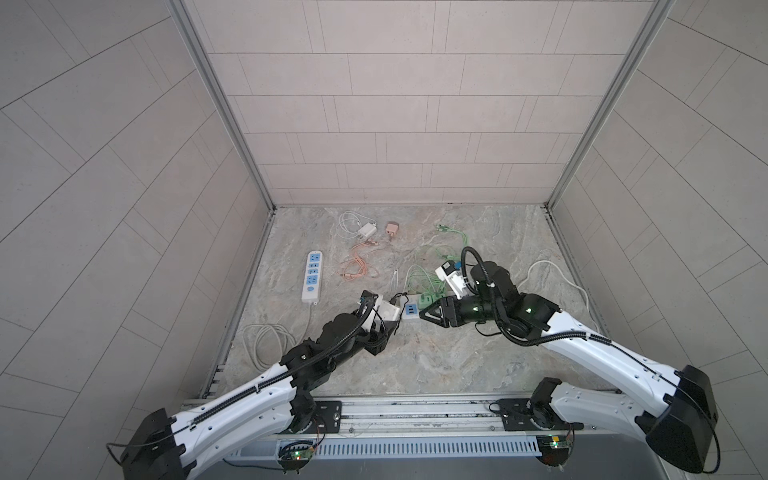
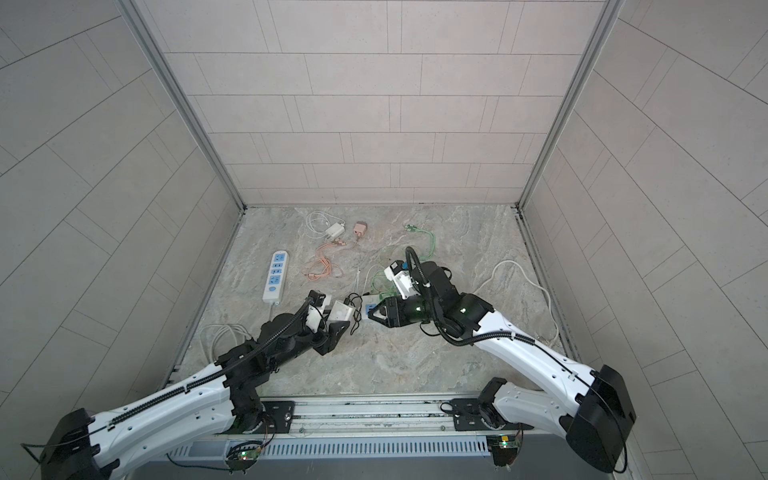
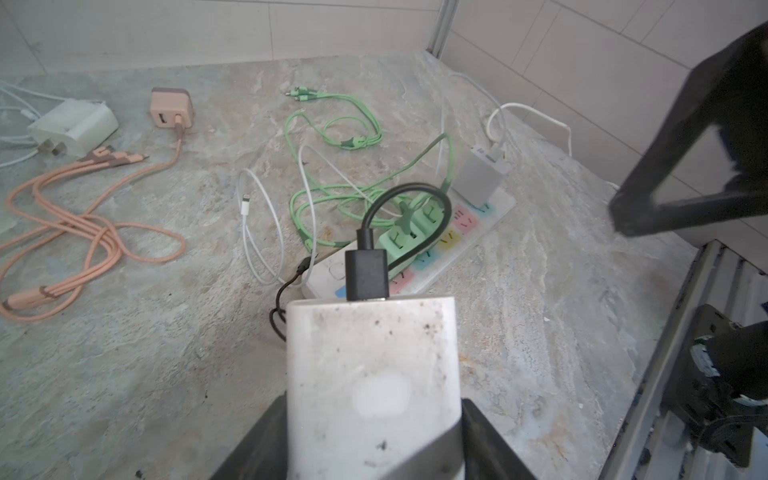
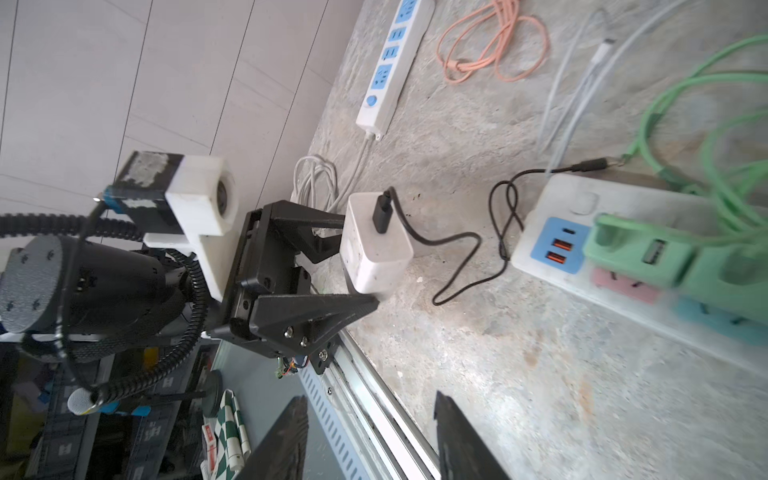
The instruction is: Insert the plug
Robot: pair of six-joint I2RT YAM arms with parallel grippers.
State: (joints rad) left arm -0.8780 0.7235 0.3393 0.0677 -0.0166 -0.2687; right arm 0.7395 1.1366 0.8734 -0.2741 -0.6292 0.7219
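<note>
The marble-patterned bench (image 1: 457, 365) is walled by tile on three sides with a metal rail (image 1: 415, 411) along its front edge. Its widest bare stretch lies at the front, between the two arms. The left arm (image 1: 249, 390) reaches in low, and the left jaws are closed on the sides of the white charger (image 4: 376, 245). They hold it above the bench, just short of the USB end of the coloured power strip (image 3: 494, 216). The right arm (image 1: 582, 345) comes in from the opposite side; the right jaws stand partly open with nothing between them. There are two strips. The coloured one carries a grey charger (image 3: 482, 174) and green adapters (image 3: 411, 232), while the blue-socket strip (image 1: 313, 276) lies well apart near the left wall. Two loose chargers sit near the back edge, a white adapter (image 1: 365, 230) and a pink adapter (image 1: 392, 230). A black cable (image 3: 368, 266) is plugged into the held charger; a pink cable bundle (image 3: 104, 237), a green cable (image 3: 357, 142) and a white cable (image 3: 244, 205) sprawl mid-bench.
</note>
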